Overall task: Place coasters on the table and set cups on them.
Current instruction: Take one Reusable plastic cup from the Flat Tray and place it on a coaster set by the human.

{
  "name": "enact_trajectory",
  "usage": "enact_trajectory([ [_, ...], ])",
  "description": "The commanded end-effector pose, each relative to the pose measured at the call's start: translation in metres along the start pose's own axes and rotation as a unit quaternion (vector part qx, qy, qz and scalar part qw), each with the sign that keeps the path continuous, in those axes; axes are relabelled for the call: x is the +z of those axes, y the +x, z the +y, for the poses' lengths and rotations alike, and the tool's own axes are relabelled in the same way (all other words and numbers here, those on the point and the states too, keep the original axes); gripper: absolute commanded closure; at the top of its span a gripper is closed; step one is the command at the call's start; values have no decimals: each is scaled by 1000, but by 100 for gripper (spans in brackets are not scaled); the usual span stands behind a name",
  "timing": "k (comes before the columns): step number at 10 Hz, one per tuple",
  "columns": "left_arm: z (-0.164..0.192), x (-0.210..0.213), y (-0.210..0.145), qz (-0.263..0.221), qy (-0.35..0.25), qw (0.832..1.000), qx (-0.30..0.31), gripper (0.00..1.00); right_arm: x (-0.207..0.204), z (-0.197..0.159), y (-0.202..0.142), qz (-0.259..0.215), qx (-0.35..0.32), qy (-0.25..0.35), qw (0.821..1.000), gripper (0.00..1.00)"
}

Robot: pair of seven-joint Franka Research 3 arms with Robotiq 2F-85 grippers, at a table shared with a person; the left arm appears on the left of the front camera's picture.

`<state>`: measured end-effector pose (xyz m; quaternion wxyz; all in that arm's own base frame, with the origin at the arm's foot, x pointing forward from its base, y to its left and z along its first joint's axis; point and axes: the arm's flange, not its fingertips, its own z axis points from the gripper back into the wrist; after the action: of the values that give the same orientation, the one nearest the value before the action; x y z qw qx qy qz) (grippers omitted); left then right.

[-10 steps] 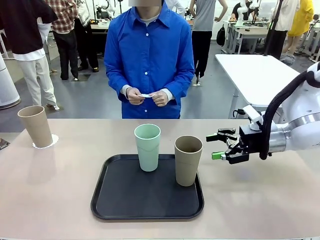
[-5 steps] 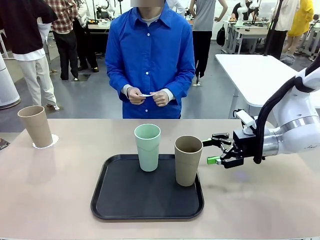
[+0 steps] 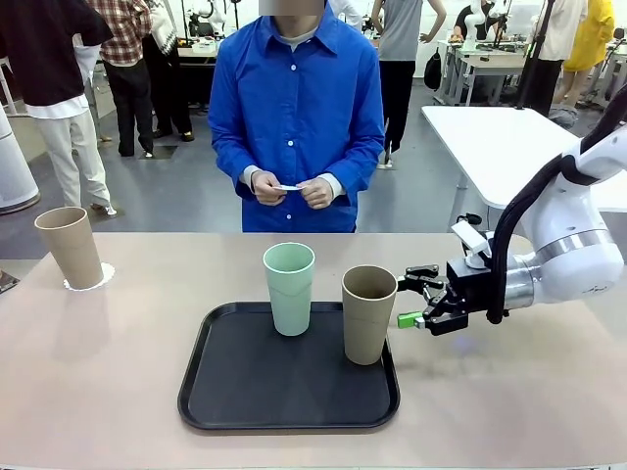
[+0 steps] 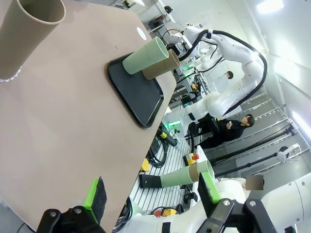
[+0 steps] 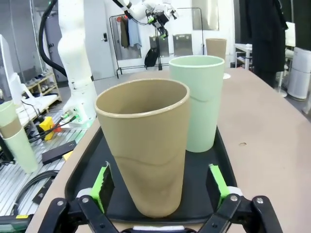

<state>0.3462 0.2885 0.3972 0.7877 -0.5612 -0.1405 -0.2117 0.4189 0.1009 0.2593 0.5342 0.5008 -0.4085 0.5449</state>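
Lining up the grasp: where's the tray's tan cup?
Front view: tan cup stands on the black tray, right side, beside the mint cup; right tool nearby.

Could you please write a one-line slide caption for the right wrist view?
Open right gripper facing the tan cup on the black tray, with the mint cup just behind it.

Right jaws open, beside tan cup (image 3: 369, 315) on tray (image 3: 245, 392)

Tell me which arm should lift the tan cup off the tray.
Right. The right pincer, open, faces the tan cup on the tray, pads either side; the left pincer is far off.
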Motion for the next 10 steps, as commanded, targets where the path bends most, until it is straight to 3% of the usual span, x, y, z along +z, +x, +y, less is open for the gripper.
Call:
enact_trajectory([
  [1, -1, 1, 0, -1, 2, 1000, 1, 0, -13, -9, -9, 7, 12, -8, 1000, 0],
  [10, -1, 1, 0, -1, 2, 1000, 1, 0, -38, -13, -13, 14, 10, 17, 1000, 0],
])
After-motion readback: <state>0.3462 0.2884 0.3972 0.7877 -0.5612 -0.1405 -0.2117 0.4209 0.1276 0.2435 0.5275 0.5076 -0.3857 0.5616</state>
